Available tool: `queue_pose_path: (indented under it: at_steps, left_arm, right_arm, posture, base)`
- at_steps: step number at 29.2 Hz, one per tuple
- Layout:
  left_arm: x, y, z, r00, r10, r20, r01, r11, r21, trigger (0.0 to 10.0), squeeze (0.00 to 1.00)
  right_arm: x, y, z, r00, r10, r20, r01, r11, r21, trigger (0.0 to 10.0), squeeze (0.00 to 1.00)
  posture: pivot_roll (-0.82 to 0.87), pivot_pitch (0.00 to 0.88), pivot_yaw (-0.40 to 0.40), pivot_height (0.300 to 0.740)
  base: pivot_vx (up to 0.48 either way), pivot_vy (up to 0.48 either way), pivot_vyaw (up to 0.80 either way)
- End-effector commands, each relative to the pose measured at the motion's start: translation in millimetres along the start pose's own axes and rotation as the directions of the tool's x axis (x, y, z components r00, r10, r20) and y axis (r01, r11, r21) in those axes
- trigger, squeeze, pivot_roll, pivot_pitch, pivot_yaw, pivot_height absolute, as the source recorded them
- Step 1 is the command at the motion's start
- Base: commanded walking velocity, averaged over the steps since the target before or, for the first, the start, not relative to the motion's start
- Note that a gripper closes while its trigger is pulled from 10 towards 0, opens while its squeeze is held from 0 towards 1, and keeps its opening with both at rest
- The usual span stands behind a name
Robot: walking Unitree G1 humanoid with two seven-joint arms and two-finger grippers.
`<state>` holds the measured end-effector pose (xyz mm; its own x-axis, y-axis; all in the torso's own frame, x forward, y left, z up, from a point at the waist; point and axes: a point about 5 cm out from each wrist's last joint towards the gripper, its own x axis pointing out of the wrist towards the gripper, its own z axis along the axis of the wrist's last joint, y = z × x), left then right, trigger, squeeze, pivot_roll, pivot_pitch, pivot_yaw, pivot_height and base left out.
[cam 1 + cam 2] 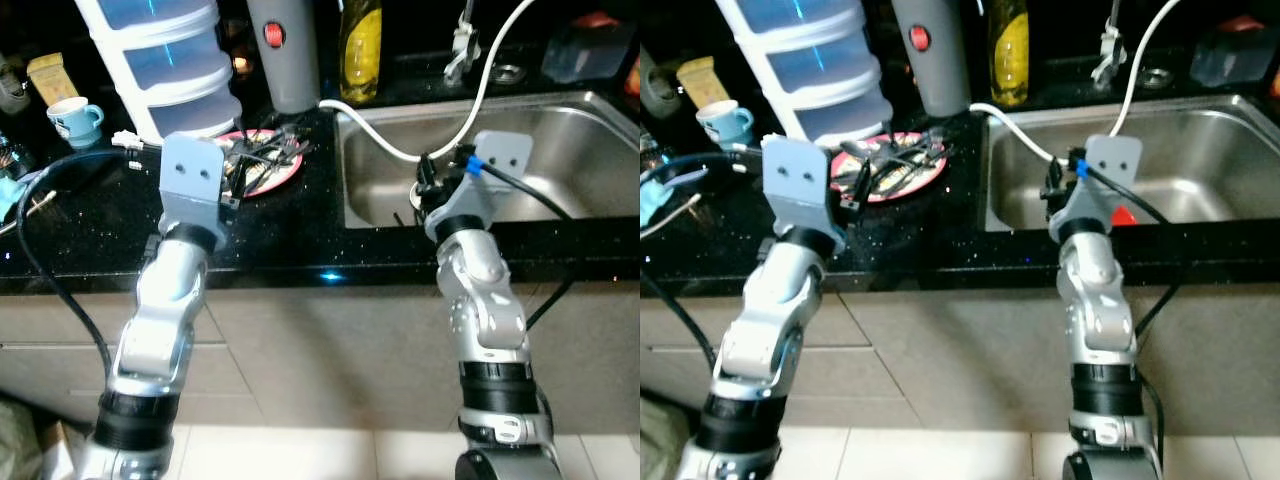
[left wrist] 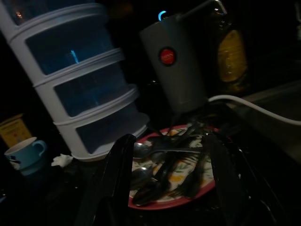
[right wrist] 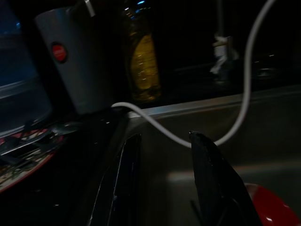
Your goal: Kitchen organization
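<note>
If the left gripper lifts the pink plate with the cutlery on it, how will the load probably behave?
The plate looks rigid, but the loose cutlery heaped on it would likely slide and rattle if it tilts. The pile probably makes it heavy for its size. The left gripper, open just before its rim, should keep it level.

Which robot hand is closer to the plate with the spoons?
Left. The left gripper hovers open right at the plate; the right gripper is over the sink.

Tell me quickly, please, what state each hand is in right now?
Left hand: open, empty, fingers spread before the plate of cutlery.
Right hand: open, empty, over the sink edge.
</note>
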<state>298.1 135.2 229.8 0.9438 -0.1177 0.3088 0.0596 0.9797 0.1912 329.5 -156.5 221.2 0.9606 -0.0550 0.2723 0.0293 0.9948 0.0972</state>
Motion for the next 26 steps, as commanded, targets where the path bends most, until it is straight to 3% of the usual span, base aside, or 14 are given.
queue_pose_path:
  at_steps: [1,21,26]
  left_arm:
    - [-0.4,2.7,-3.9,1.0,0.009,-0.014,-0.009,1.0,0.004,10.0,0.0]
    - [-0.3,3.7,-4.3,1.0,0.009,-0.015,-0.009,1.0,0.005,10.0,0.0]
    - [-0.4,2.4,-4.7,1.0,0.005,-0.02,-0.005,1.0,-0.004,10.0,0.0]
  right_arm:
    - [-0.6,7.0,-2.3,1.0,0.022,-0.006,-0.022,1.0,0.013,10.0,0.0]
    - [-1.9,7.4,-4.2,1.0,0.019,-0.011,-0.018,1.0,0.016,10.0,0.0]
    - [-2.2,7.3,-4.8,1.0,0.017,-0.013,-0.016,1.0,0.015,10.0,0.0]
  posture:
    - [0.08,0.0,0.13,0.74]
    - [0.08,0.0,0.134,0.74]
    - [0.08,0.0,0.135,0.74]
  base:
    - [0.439,0.0,0.0]
    - [0.443,0.0,0.0]
    - [0.059,0.0,0.0]
